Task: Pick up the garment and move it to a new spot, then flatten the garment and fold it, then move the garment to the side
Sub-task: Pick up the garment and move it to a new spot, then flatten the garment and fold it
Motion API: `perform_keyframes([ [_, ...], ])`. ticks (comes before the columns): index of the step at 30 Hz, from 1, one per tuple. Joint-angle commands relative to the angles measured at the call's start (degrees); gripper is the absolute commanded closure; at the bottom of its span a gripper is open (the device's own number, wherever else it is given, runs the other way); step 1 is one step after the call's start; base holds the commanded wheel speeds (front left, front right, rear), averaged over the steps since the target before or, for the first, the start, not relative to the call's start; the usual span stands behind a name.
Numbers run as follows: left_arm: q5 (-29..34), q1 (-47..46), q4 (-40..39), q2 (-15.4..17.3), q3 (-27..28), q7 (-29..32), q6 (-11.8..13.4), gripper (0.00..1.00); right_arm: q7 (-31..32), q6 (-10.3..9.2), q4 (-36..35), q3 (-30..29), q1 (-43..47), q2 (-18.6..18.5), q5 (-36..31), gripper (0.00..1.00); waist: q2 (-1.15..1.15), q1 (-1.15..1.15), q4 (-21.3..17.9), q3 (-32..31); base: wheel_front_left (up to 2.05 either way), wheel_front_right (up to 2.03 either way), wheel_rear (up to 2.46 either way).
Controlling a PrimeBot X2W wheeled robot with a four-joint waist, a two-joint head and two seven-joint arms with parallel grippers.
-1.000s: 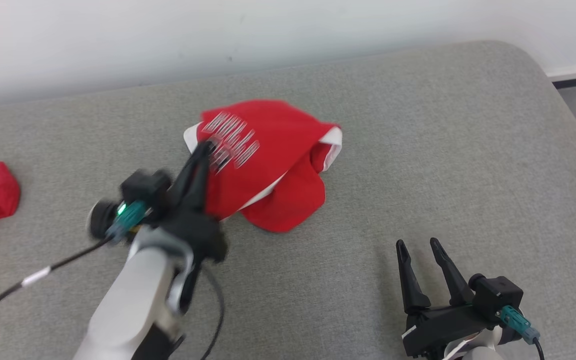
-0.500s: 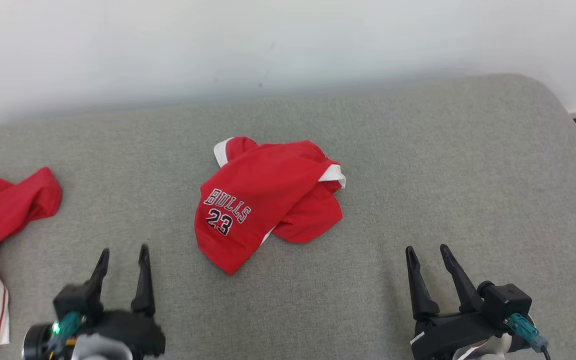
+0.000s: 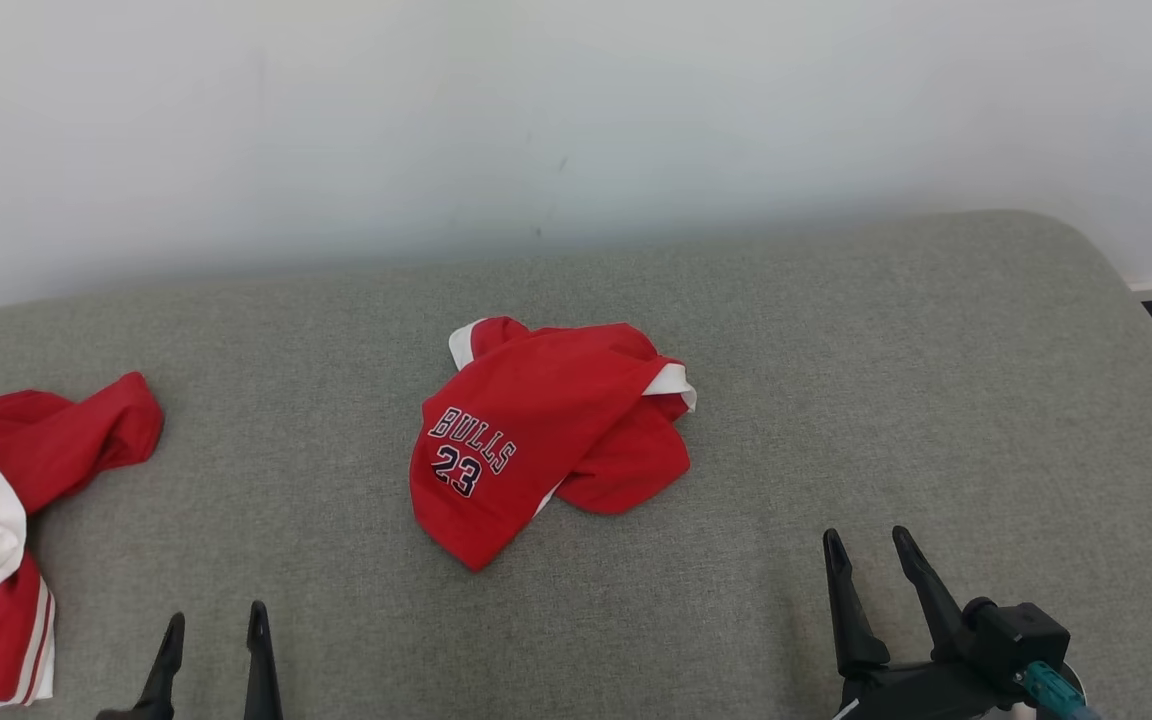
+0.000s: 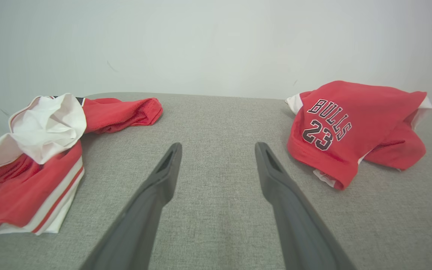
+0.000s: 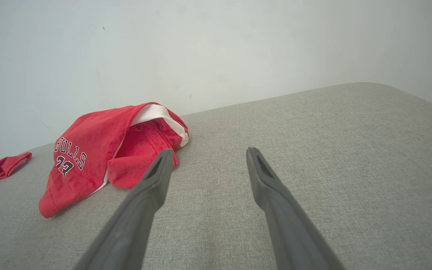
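red garment (image 3: pixel 546 440): soft matt cloth. couch (image 3: pixel 836 400): coarse grey woven fabric. wall (image 3: pixel 576 120): smooth, matt.

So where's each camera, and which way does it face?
Head view: on the head, looking down at the red Bulls garment on the grey cushion; left gripper, right gripper at bottom.
Left wrist view: on that wrist, looking along its open fingers; garment right.
Right wrist view: likewise, along its open fingers; garment left.
Shared: all three show the garment.
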Motion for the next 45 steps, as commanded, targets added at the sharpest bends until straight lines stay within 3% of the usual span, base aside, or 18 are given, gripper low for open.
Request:
perform_keyframes([
  [1, 0.6, 1.14, -0.43, -0.19, 0.33, -0.19, -0.1, 0.0, -0.02, -0.13, -0.01, -0.03, 0.54, 0.15, -0.36, 0.0, 0.0, 0.01, 0.12, -0.25, 0.0, 0.0, 0.0],
  [20, -1.16, 2.52, -0.8, -0.73, -4.09, -0.19, -0.84, 0.0, -0.02, -0.13, -0.21, -0.07, 1.21, 0.27, -0.58, 0.0, 0.0, 0.01, 2.33, 0.66, 0.0, 0.0, 0.0],
  [33, -6.72, -6.65, 4.08, -0.69, -13.67, -0.19, -2.16, 0.0, -0.01, -0.13, -1.4, 1.72, -3.79, -0.76, -0.04, 0.0, 0.0, 0.01, 0.06, 10.87, 0.0, 0.0, 0.0],
  [45, -9.17, -11.87, 8.32, -0.67, -17.55, -0.19, -2.43, 0.0, -0.02, -0.13, -2.44, 2.1, -6.37, -1.25, 0.1, 0.0, 0.0, 0.01, -2.86, 16.02, 0.0, 0.0, 0.0],
])
